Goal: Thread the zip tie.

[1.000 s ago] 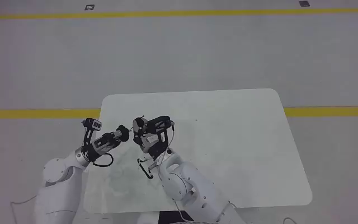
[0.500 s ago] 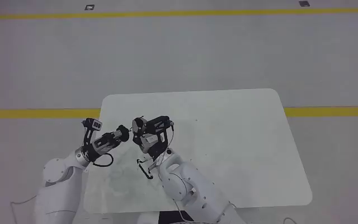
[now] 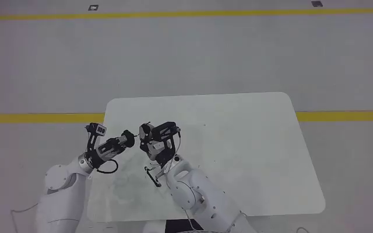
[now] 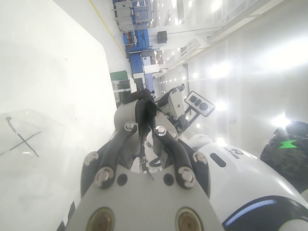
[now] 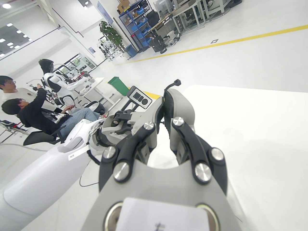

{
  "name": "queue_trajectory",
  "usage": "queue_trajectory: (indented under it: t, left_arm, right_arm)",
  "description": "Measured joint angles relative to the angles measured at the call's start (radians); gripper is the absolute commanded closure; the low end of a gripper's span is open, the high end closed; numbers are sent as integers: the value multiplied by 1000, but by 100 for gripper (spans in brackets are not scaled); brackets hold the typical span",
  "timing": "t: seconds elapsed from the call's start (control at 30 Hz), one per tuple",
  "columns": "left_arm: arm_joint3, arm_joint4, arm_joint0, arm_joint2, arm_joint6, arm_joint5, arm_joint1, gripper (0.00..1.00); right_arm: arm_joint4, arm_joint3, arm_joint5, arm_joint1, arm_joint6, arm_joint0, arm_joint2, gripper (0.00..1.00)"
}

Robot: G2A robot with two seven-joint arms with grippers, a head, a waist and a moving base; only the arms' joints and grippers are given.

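**Top view, read left to right.** The left gripper [image 3: 129,140] hangs over the 9 o'clock edge of the white rounded table [image 3: 250,145]. Its fingers are pressed together. Whether a strap end lies between them cannot be made out, since the pads are black too.

At its 3 o'clock, nearly tip to tip, is the right gripper [image 5: 166,102]. Its fingers are clamped on the thin black plastic zip tie [image 5: 177,82], whose small square head juts past the fingertips on a short curved neck.

At 6 o'clock from the pair, loose black ties [image 3: 152,176] lie on the table.

**Handling (judged).** The zip tie is very light, springy along its length and smooth, so it is apt to twist or slip in the pads. It is best held close behind the head and close behind the tail tip, so that little free length can bow.

**Hidden.** The tail, the slot in the head, and any gap between the two grippers cannot be made out.
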Motion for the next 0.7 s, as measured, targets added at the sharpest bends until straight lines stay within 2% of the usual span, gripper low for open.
queue_trajectory:
  t: [0.7]
  left_arm:
    - [0, 0, 0, 0, 0, 0, 0, 100]
  right_arm:
    - [10, 38, 10, -6, -11, 27, -10, 100]
